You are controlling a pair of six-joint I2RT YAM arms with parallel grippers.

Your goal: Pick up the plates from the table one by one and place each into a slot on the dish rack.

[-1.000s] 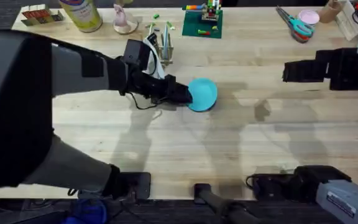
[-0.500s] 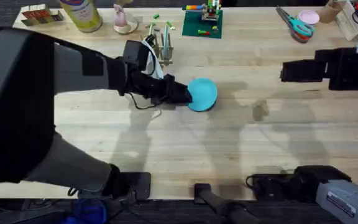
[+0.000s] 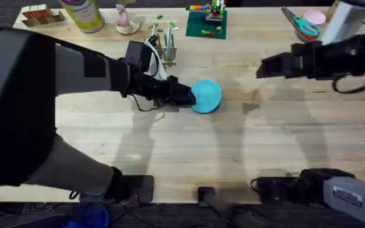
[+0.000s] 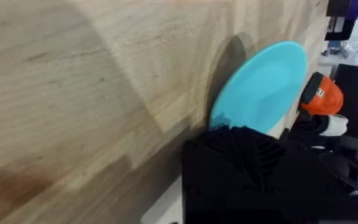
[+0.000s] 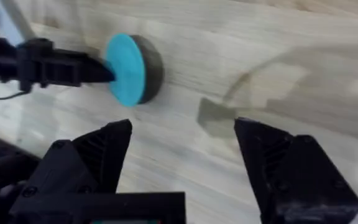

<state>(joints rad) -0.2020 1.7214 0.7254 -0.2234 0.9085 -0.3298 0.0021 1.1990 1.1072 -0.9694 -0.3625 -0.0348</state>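
The turquoise plate (image 3: 206, 95) sits out over the middle of the table (image 3: 233, 152), pinched at its near rim by the left gripper (image 3: 185, 96) — the black fingers pressed onto its edge. From above it reads as nearly a full disc; in the left wrist view (image 4: 263, 87) it shows as a slanted oval with a dark shadow on the wood beside it, so it seems tipped up rather than lying flat. Its free edge points away from the left arm, toward the right side of the table.

The dish rack (image 3: 163, 47) stands just behind the left arm's wrist, near the table's far edge, its thin dowels upright.

The right gripper (image 3: 266, 66) hangs above the table to the right of the plate, well apart from it, fingers spread wide with nothing between them (image 5: 182, 155). Between it and the plate — and all across the near half — the wood is bare.
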